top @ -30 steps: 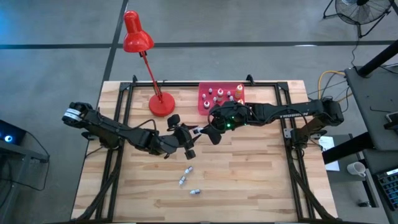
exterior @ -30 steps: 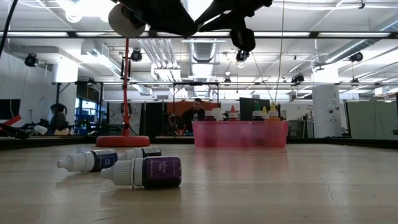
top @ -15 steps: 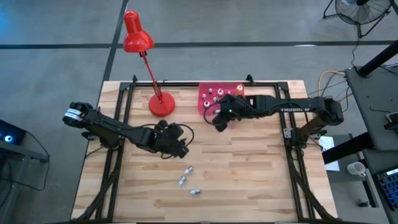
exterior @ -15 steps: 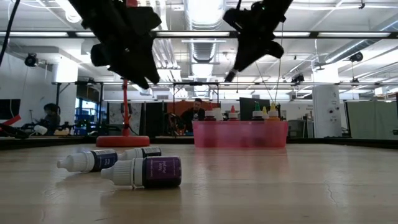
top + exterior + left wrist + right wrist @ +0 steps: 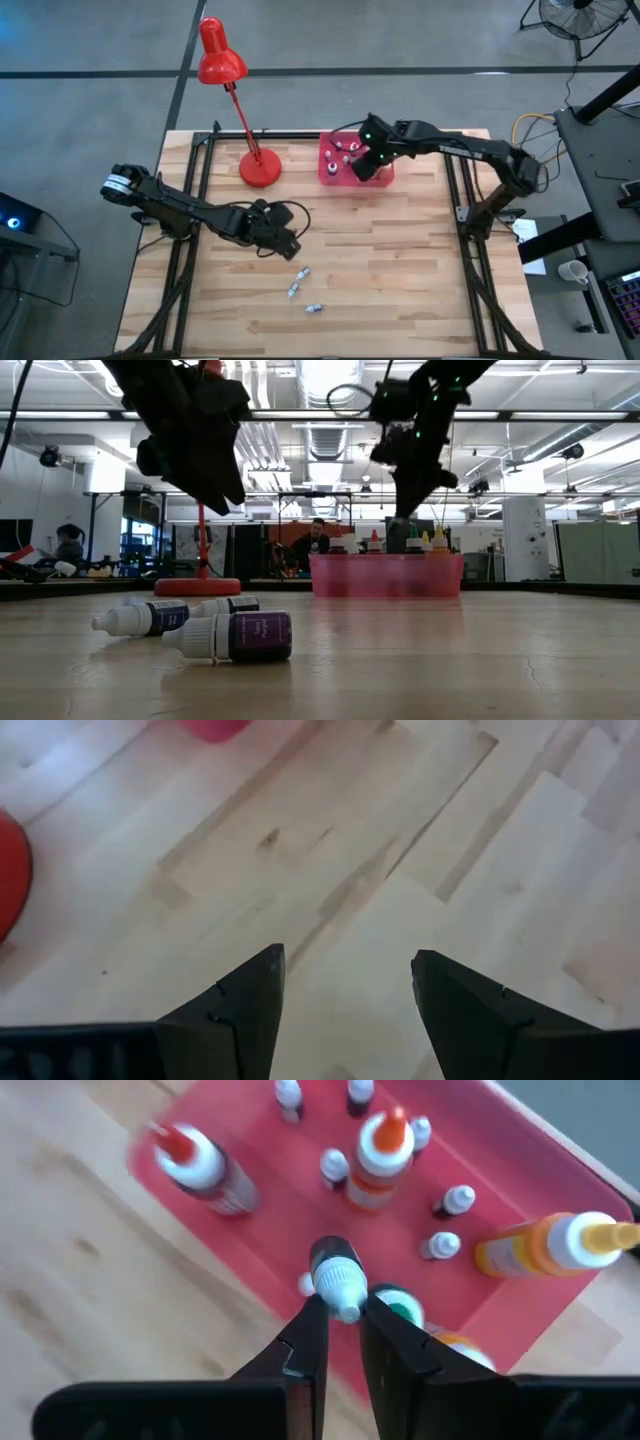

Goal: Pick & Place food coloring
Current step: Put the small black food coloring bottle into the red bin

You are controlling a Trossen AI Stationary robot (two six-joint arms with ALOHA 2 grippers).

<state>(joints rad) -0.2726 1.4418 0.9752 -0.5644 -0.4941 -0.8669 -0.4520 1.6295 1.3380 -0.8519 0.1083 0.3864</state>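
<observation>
My right gripper (image 5: 342, 1308) hangs over the pink tray (image 5: 330, 172) at the far side of the table, shut on a small food coloring bottle (image 5: 330, 1258) with a dark body and white cap. Several more bottles stand upright in the tray (image 5: 250, 1240), some small and white-capped, some larger and orange. Three small bottles (image 5: 302, 272) (image 5: 294, 291) (image 5: 314, 308) lie on their sides on the wood near the table's middle. My left gripper (image 5: 348, 965) is open above bare wood, just left of and beyond them (image 5: 290, 243), with nothing between its fingers. My right gripper pinches the small bottle at its white cap end (image 5: 343, 1288) between its two fingertips. The fingers slant steeply down from above. The dark body sticks out beyond the tips toward the tray, and the bottle hangs clear above the tray floor.
A red desk lamp stands with its base (image 5: 260, 168) left of the tray, its head (image 5: 218, 55) past the far edge. Black frame rails (image 5: 205, 160) run along the table's left and right sides. Bare wood lies in front of the tray and at the near right.
My right gripper has swung from the table's middle toward the far edge, over the pink tray, carrying the small bottle and tipping more steeply downward. My left gripper has drawn back a little toward the table's left and near side, rolling and tipping its fingers down.
</observation>
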